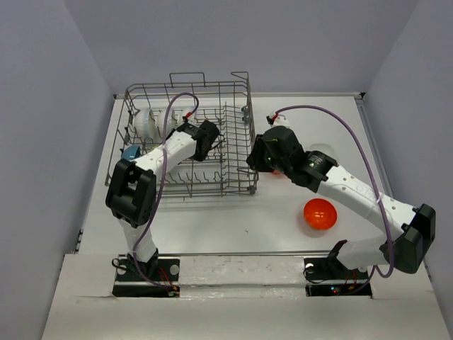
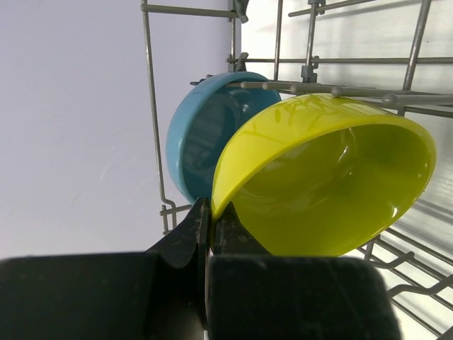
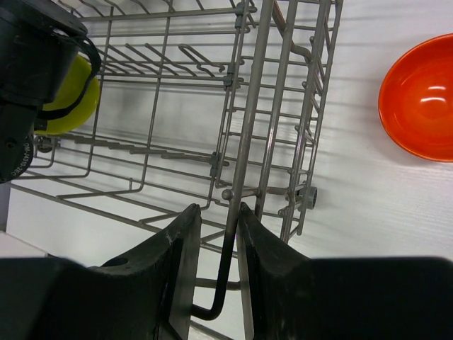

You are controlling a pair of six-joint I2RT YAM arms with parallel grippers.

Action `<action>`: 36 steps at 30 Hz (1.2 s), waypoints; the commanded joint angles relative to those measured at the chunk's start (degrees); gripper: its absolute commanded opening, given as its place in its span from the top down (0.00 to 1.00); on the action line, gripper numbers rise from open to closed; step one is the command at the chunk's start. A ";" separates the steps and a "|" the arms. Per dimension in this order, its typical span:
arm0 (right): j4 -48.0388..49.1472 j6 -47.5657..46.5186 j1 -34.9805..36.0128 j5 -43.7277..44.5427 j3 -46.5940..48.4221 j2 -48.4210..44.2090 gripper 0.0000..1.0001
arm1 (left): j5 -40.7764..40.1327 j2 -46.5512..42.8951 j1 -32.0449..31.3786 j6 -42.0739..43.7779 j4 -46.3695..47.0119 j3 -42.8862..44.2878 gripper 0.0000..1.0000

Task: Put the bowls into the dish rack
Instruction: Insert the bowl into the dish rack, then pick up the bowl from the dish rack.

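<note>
Pinching the yellow-green bowl (image 2: pixel 318 177) inside the dish rack (image 3: pixel 244 134), the left pincer (image 2: pixel 210 214) seems mid-load, the right pincer (image 3: pixel 218 219) loosely straddles its wire, and an orange bowl (image 1: pixel 319 213) awaits on the desk (image 1: pixel 233 227).

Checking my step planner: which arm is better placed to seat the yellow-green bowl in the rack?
Left. The left fingers pinch the yellow-green bowl by its rim inside the dish rack, beside the blue bowl. The right fingers are part open around a rack wire, not gripping it.
</note>
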 commanded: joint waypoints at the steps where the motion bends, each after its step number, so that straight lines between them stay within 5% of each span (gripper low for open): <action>1: 2.56 -0.05 0.26 -0.33 0.04 -1.48 0.68 | -3.88 -5.19 1.54 -0.35 -3.04 2.51 1.00; 36: 2.47 -0.40 0.26 -0.33 0.30 -1.74 0.68 | -3.88 -7.13 4.35 0.62 -4.36 5.67 1.00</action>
